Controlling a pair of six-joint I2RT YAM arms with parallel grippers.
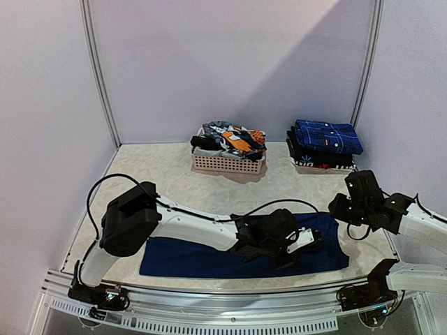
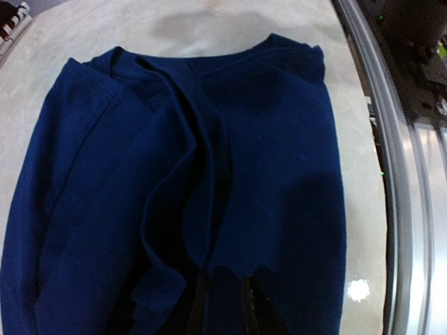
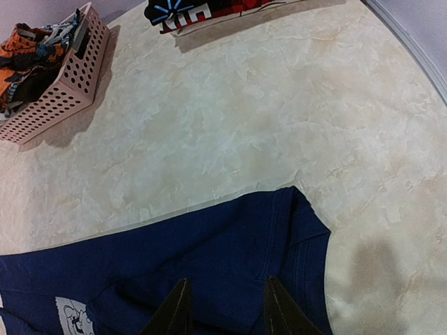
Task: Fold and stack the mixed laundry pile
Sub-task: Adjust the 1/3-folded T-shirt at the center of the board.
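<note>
A navy T-shirt (image 1: pixel 188 257) lies spread along the table's near edge. In the left wrist view it (image 2: pixel 279 139) fills the frame, with a raised fold running down to my fingers. My left gripper (image 1: pixel 314 241) (image 2: pixel 225 303) reaches across onto its right part, narrowly open, the jaws either side of that fold. My right gripper (image 1: pixel 336 211) (image 3: pixel 225 307) hangs open just above the shirt's far right corner (image 3: pixel 300 209), holding nothing. A pale print patch shows on the shirt. The mixed laundry pile (image 1: pixel 234 138) (image 3: pixel 28 49) sits in the basket at the back.
The pink slatted basket (image 1: pixel 228 164) (image 3: pixel 59 84) stands at the back centre. A folded stack (image 1: pixel 325 143) (image 3: pixel 202 10) with a blue checked piece on top sits at the back right. A metal rail (image 2: pixel 412 181) borders the table's near edge.
</note>
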